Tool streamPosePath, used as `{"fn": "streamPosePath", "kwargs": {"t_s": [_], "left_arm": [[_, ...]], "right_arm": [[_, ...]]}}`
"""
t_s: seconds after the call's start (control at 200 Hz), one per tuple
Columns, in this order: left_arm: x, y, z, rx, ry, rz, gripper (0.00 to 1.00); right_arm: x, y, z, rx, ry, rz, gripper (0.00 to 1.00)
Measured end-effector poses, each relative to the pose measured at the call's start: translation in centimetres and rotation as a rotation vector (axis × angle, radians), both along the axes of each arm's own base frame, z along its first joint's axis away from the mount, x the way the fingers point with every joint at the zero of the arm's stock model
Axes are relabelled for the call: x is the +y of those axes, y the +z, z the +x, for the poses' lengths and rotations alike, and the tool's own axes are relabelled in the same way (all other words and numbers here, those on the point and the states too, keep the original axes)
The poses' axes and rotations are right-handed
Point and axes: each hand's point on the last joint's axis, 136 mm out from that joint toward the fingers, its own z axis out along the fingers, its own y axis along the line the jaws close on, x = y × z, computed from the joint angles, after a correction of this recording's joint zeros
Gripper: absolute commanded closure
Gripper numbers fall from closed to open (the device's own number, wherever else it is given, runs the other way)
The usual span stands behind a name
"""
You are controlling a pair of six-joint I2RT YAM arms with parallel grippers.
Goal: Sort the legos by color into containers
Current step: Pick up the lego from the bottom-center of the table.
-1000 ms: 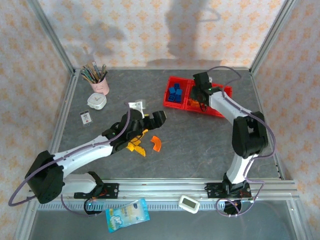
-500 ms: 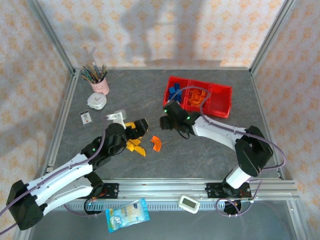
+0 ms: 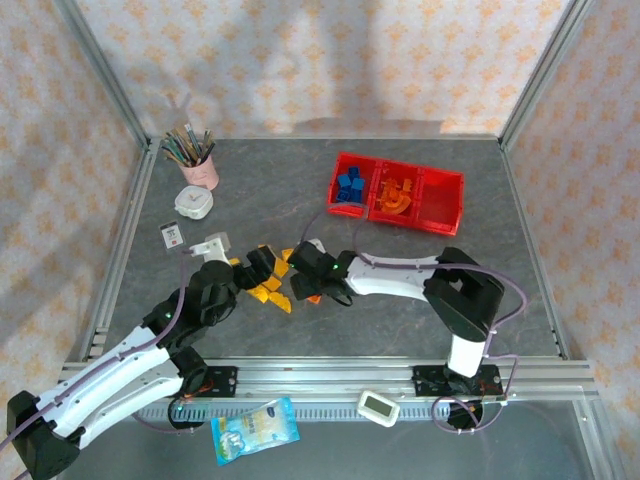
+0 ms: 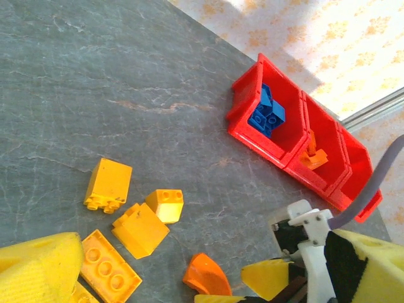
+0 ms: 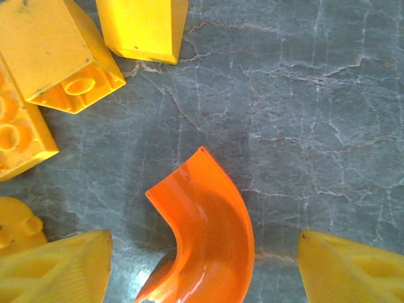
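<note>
Two fingers [image 5: 57,268] of the right gripper [image 5: 205,271] stand wide apart around the orange arch [image 5: 208,227], lying on the table [image 5: 315,95] toward its near edge beside the yellow bricks [image 5: 57,57], so it should go low, squeeze the arch's middle and miss those bricks.
</note>
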Motion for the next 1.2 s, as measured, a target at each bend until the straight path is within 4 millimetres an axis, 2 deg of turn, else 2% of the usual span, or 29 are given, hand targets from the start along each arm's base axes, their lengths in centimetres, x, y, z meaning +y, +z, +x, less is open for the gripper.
{"fn": "streamPosePath", "kwargs": {"t_s": [0.3, 0.516, 0.636, 0.896, 1.066, 1.201], "left_arm": [[0.1, -0.2, -0.1, 0.008, 0.000, 0.006, 0.01], [0.1, -0.2, -0.1, 0.008, 0.000, 0.006, 0.01], [0.1, -0.2, -0.1, 0.008, 0.000, 0.006, 0.01], [0.1, -0.2, -0.1, 0.007, 0.000, 0.006, 0.01], [0.0, -0.2, 0.0, 0.007, -0.001, 0.005, 0.01], [-0.6, -0.5, 0.3, 0.015, -0.017, 0.002, 0.01]], "right_arm": [[0.6, -0.4, 1.2, -0.033, -0.002, -0.042, 0.33], [0.5, -2.3, 1.3, -0.016, 0.008, -0.089, 0.37], [0.7, -2.2, 1.4, -0.019, 0.013, -0.088, 0.48], [0.6, -2.2, 1.5, -0.029, 0.000, -0.092, 0.63], [0.1, -1.9, 1.8, -0.038, -0.034, -0.088, 0.65], [-1.4, -0.3, 2.8, -0.054, -0.091, -0.058, 0.66]]}}
